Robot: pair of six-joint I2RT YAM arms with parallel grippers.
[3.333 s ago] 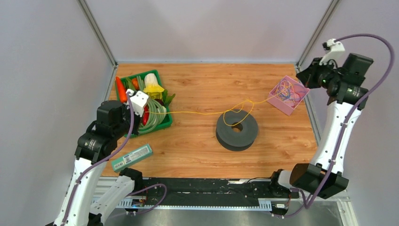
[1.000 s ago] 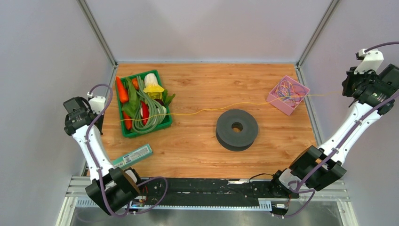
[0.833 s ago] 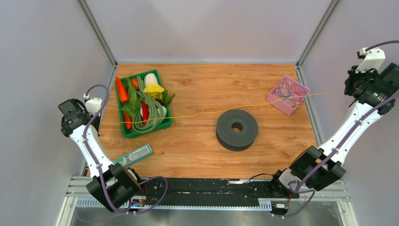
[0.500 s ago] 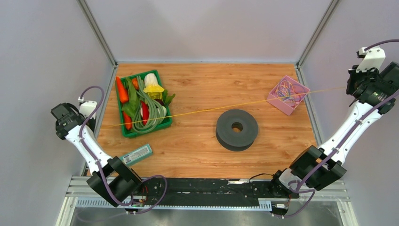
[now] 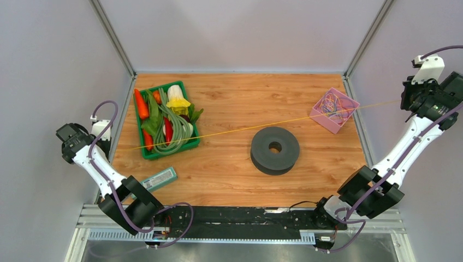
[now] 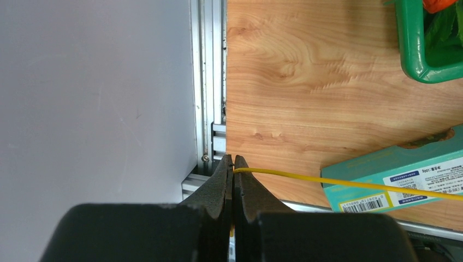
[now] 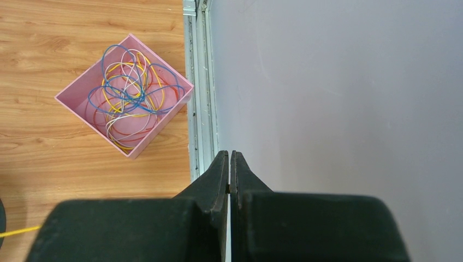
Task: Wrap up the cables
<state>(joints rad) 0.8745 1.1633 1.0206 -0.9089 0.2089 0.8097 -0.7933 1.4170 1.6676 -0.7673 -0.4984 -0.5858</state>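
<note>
My left gripper [image 6: 233,164] pinches the taut cable [image 5: 245,127] at 9 o'clock; my right gripper [image 7: 229,159], jaws pressed together, holds its other end at 3 o'clock.

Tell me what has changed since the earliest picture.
Both arms swung outward: the left gripper left the green basket for the table's left edge, and the right gripper went out past the right edge. The yellow cable, shut in both, lost its slack loop over the black spool and now runs straight across. Basket, spool, pink box and teal box stayed put.
</note>
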